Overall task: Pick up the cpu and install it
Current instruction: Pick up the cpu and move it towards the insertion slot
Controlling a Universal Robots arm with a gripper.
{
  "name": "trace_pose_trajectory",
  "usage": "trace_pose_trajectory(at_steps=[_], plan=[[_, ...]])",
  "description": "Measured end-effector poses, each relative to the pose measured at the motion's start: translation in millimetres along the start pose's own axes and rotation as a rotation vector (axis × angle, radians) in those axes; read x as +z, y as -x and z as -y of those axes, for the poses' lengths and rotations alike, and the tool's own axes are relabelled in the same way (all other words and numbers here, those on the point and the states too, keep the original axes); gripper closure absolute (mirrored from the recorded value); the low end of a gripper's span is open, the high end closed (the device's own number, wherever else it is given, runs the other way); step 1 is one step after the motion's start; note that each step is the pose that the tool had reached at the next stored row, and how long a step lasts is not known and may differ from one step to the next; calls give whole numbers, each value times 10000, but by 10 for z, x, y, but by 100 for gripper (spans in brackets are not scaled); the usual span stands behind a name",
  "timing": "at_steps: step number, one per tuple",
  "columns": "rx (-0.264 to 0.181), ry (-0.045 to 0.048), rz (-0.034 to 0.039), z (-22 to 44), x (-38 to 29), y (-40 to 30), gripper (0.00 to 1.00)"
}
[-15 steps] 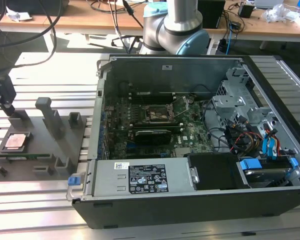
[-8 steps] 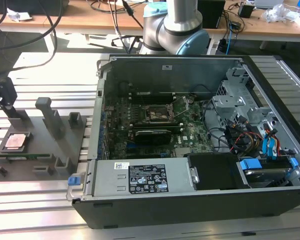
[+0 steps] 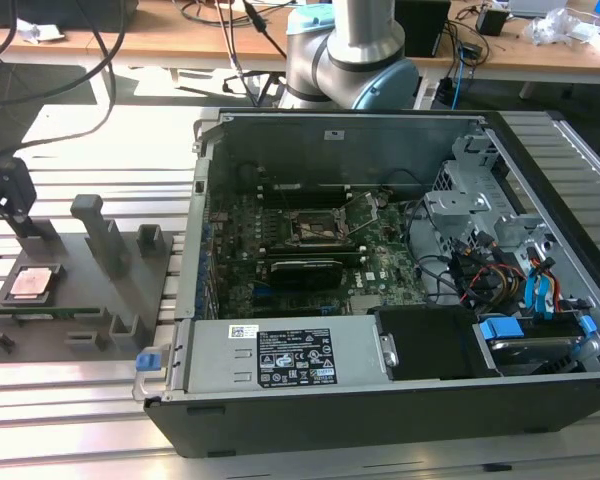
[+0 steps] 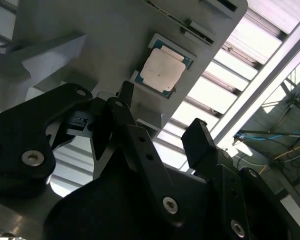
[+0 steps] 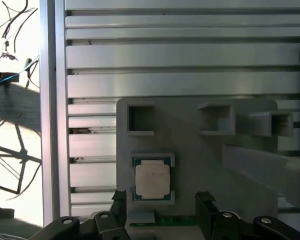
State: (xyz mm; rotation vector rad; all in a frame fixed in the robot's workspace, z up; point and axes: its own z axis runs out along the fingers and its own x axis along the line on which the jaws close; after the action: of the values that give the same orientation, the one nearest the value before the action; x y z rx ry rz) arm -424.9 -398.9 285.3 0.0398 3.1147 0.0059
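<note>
Claw partly open, empty, over pale square teal-rimmed cpu, in grey fixture

Robot arm and jaws partly cut off.

No print is showing clearly enough to read. A large black label and a small white sticker are sitting on the power supply cover along the computer case's near edge. Another sticker is sitting on its far wall.
</note>
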Motion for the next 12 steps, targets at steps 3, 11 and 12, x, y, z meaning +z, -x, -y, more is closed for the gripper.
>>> trace_pose_trajectory(at_steps=[3,11,12], plan=[[0,0,0,0,33,-1,34],[0,0,0,1,139,-4,34],[0,0,0,1,148,-4,34]])
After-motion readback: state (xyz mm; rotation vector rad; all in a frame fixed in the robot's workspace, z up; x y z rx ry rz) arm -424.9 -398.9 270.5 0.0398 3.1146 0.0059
